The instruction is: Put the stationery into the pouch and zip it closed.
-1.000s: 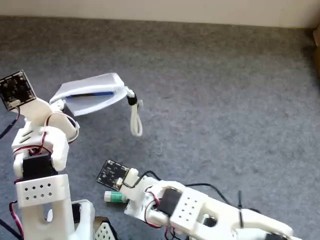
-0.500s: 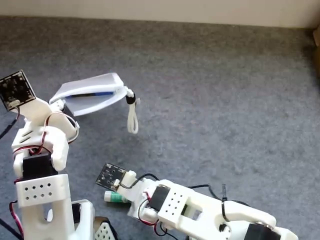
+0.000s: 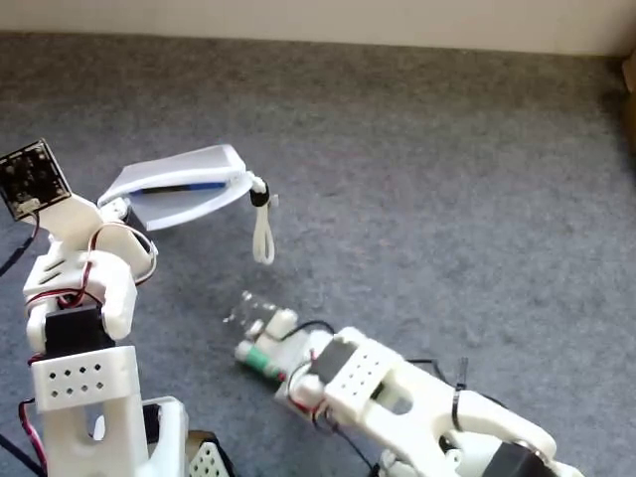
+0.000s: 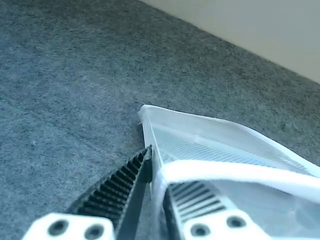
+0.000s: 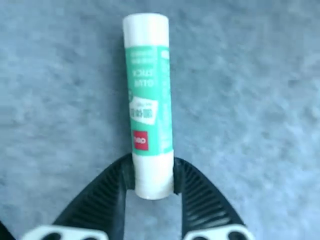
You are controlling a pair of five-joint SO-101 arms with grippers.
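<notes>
So, your right gripper (image 5: 152,176) is clamped on the white end of the glue stick (image 5: 148,95), one finger on each side. The green-labelled body pokes straight out ahead over the grey carpet (image 5: 260,75). Can't tell if the stick is lifted or resting on it. From above, it sits down between the two arms, apart from the pouch (image 3: 199,164). Your left gripper (image 4: 156,175) is pinched tight on the pouch's corner edge, with a toothed pad on either side of the clear wall. The pouch mouth gapes open with a blue pen (image 3: 189,186) lying inside. Its white wrist strap (image 3: 263,234) hangs from the end away from your gripper.
</notes>
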